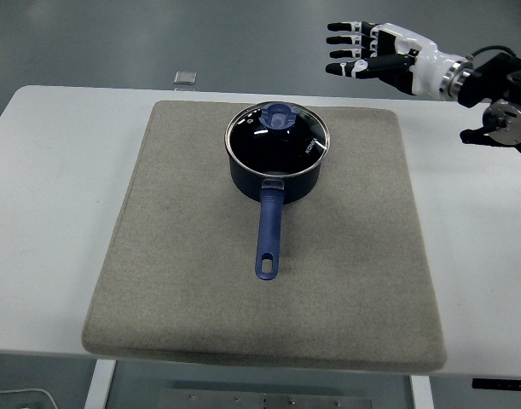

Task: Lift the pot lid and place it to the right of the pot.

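1. The pot (275, 162) sits on the mat (200, 281), toward the mat's far edge and near its middle from side to side.
2. The lid (277, 135) rests closed on the pot, its blue knob (280, 117) on top.
3. The handle (269, 234) points from the pot toward the counter's (47, 187) near edge.
4. Right of the pot, bare mat runs to the mat's right edge.
5. The right hand (375, 58) hovers beyond the pot's far right, past the mat's far edge; its fingers (344, 40) are spread and straight, pointing left, holding nothing.
6. A small square object (185, 78) lies beyond the counter's far edge, left of the pot.
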### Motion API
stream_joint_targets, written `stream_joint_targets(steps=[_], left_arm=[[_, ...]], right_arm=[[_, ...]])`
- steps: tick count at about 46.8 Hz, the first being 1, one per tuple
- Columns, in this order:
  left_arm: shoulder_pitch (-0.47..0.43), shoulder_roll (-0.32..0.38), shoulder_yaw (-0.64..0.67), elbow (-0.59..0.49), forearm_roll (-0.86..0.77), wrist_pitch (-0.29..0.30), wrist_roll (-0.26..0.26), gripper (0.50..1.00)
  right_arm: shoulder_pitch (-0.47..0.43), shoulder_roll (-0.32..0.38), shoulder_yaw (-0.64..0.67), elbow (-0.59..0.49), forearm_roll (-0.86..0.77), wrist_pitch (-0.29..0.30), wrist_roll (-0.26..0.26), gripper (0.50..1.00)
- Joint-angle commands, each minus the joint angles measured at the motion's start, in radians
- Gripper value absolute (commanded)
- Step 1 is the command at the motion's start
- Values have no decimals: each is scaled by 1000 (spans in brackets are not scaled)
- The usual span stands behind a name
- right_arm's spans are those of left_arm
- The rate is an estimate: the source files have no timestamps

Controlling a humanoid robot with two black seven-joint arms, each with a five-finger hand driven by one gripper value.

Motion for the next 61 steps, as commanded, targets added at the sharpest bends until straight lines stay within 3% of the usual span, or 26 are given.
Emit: stream_joint_targets(steps=[1, 19, 34, 46, 61], left_arm=[[0, 0, 0, 0, 0, 0, 0, 1000], [-2, 0, 0, 0, 0, 0, 0, 1000], [0, 0, 0, 0, 0, 0, 0, 1000], [0, 0, 0, 0, 0, 0, 0, 1000], [0, 0, 0, 0, 0, 0, 0, 1000]], right_arm=[[45, 16, -38, -1, -38, 0, 1, 907], [264, 120, -279, -1, -163, -14, 12, 905], [376, 231, -489, -1, -323, -23, 33, 905], [405, 305, -629, -14, -406, -65, 33, 903], [390, 331, -690, -52, -432, -107, 32, 899]])
